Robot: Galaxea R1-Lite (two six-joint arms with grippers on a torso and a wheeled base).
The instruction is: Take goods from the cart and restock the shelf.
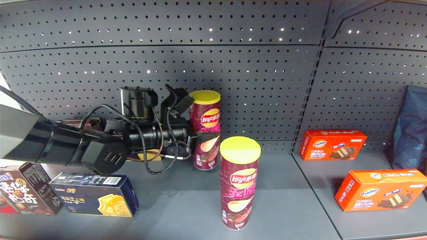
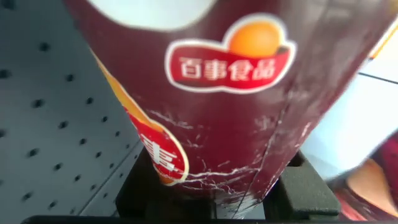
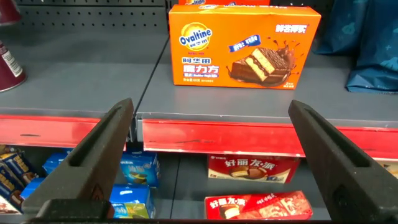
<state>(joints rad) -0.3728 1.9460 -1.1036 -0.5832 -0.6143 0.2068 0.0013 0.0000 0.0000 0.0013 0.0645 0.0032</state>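
A maroon chips can with a yellow lid [image 1: 205,128] stands upright near the pegboard back of the shelf [image 1: 280,200], its base at or just above the shelf board. My left gripper [image 1: 204,140] is shut on its lower half, reaching in from the left. In the left wrist view the can [image 2: 236,93] sits close up between the black pads [image 2: 305,193]. A second identical can [image 1: 239,181] stands free, nearer the front and slightly right. My right gripper [image 3: 214,168] is open and holds nothing, level with the shelf's red front edge [image 3: 205,134].
Two orange boxes [image 1: 332,144] [image 1: 380,188] lie on the right bay, with a blue bag [image 1: 412,130] beyond. A dark blue cracker box [image 1: 95,195] and a brown box [image 1: 26,193] sit front left. The lower shelf holds red boxes [image 3: 255,168] and blue packs [image 3: 137,180].
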